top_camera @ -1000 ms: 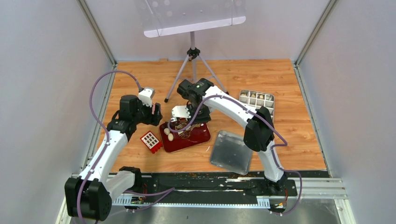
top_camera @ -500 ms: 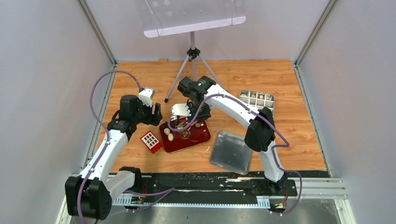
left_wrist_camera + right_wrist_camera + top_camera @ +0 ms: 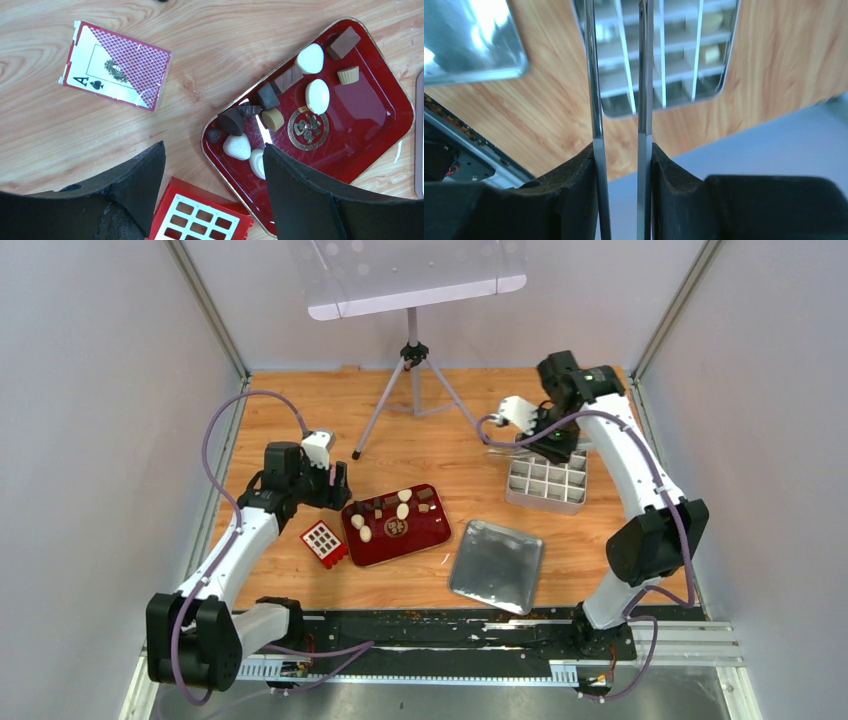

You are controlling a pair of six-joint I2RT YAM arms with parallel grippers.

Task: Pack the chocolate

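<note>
At far left, left claw (image 3: pixel 326 485): jaws wide apart, gripping nothing, hanging above where tray and box meet. My guess is it waits there, clear of the other arm.
Cards (image 3: pixel 117 65): a cased pack lying flat on the wood beside the tray. It looks to have no part in the job.
Red box (image 3: pixel 324 542): just left of the tray, also idle.
Tray (image 3: pixel 430 535): red, flat on the worktop, serving as the supply. Most of the chocolate (image 3: pixel 403 510) lies loose on its left half, white ovals among brown blocks.
Lid (image 3: pixel 497 565): bare metal, set aside right of the tray, likely so the tin is open for filling.
Tin (image 3: pixel 545 483): gridded cells. The wrist view shows pale pieces already in two of them.
Right claw (image 3: pixel 621 150): clamped on tongs (image 3: pixel 642 75) above the tin. The tips are out of sight, so I cannot tell whether they carry a piece.
Worktop (image 3: pixel 300 410): wood-grain board, with a dark rail (image 3: pixel 430 630) at the near edge.
Room: grey walls (image 3: pixel 90 440) on three sides, and at the back a tripod (image 3: pixel 412 390) holding a pale panel (image 3: pixel 410 275).
</note>
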